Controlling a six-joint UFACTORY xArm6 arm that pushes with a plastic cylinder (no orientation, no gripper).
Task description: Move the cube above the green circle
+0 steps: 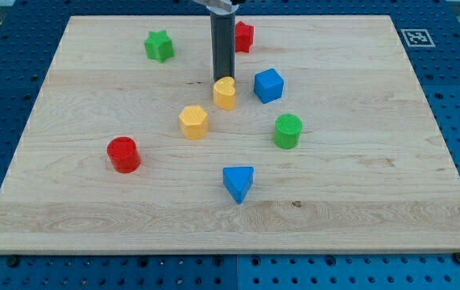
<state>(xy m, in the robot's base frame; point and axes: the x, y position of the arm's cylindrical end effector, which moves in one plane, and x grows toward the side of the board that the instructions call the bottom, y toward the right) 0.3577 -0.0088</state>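
Observation:
A blue cube (268,85) sits right of the board's centre, toward the view's top. A green circle block (288,131) lies just below it and slightly to the right. My tip (222,80) is at the end of the dark rod, touching the top edge of a yellow heart-shaped block (225,93). The tip is left of the blue cube, with a small gap between them.
A yellow hexagon block (193,122) lies lower left of my tip. A red cylinder (123,155) is at the left, a blue triangle (238,183) at lower centre, a green star (159,46) at upper left, a red block (243,37) behind the rod. The wooden board (391,185) rests on a blue pegboard.

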